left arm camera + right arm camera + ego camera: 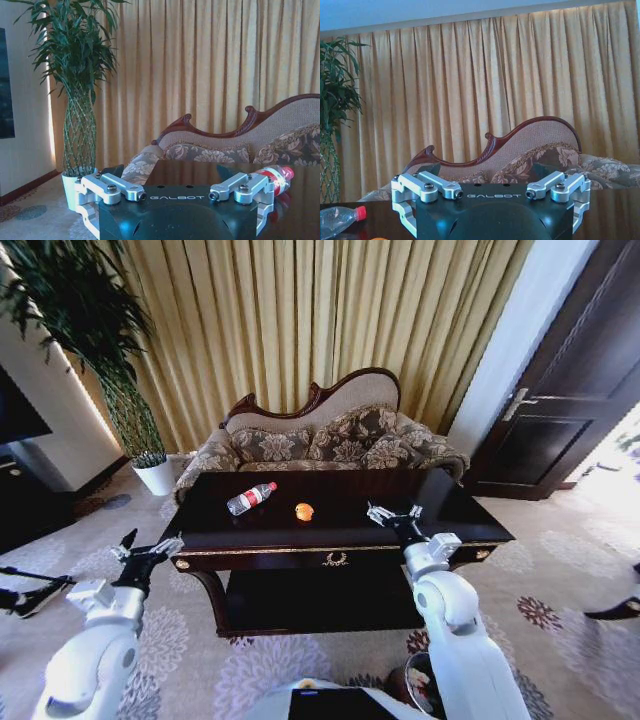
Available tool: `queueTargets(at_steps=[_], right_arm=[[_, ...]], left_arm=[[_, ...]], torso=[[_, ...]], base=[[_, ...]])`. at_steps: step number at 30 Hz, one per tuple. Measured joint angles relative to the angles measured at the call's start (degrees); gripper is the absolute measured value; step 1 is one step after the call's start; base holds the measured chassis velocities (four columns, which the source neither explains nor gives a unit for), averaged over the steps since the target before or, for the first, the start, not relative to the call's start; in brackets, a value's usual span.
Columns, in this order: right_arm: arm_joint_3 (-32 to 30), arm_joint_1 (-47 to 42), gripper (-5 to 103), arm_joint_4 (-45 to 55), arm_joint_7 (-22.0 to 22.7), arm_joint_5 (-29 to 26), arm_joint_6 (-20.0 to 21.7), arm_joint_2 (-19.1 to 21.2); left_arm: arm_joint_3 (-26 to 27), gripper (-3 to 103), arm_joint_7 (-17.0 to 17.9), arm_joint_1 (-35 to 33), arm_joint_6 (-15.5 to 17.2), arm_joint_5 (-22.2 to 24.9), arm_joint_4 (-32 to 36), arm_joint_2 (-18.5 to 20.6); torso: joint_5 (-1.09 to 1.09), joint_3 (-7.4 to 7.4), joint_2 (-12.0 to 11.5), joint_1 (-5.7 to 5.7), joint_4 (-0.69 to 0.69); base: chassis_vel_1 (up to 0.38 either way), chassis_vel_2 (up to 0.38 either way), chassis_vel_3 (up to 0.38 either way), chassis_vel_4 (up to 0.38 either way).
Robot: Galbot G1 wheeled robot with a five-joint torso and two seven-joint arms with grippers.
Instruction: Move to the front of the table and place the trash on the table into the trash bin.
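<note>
Head view: glossy table [460,523] before sofa [320,440], curtains [330,310]

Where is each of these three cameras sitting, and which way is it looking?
Head view: high up, looking down at the table; both arms show, left gripper and right gripper open.
Left wrist view: behind the left gripper, facing plant and sofa.
Right wrist view: behind the right gripper, facing curtain.
All share the bottle.

A furnished sitting room, like a hotel suite or formal home lounge: a carved-back patterned sofa [330,435], floor-length gold curtains [330,320], a flower-patterned carpet [560,580], a tall potted plant [110,360] and a dark panelled door [575,390]
</note>
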State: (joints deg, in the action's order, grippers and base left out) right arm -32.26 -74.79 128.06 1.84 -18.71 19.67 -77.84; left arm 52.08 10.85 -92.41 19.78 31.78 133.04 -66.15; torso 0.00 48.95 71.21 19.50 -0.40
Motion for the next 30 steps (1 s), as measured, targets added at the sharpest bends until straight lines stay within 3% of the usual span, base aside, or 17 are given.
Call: queueTargets(at_steps=[8,19,30], right_arm=[[-0.09,-1.35,100,1.20,0.03,-0.39,-0.08,-0.38],[6.88,-1.74,100,4.31,-1.48,-1.46,2.32,1.54],[14.61,5.72,100,-4.05,0.24,-2.16,4.16,3.18]], left_arm=[[0.37,100,0.69,0.86,-0.09,1.87,-0.86,1.80],[2.65,100,-1.48,-2.60,-2.31,-0.24,-0.36,-2.80],[2.18,100,-1.65,-3.20,-2.90,-1.99,0.42,-4.29]], torso=[[0.00,0.00,-0.01,0.00,-0.01],[0.00,0.00,-0.01,0.00,0.00],[0.00,0.00,-0.01,0.00,0.01]], base=[[0.000,0.000,0.000,0.000],[0.000,0.000,0.000,0.000],[0.000,0.000,0.000,0.000]])
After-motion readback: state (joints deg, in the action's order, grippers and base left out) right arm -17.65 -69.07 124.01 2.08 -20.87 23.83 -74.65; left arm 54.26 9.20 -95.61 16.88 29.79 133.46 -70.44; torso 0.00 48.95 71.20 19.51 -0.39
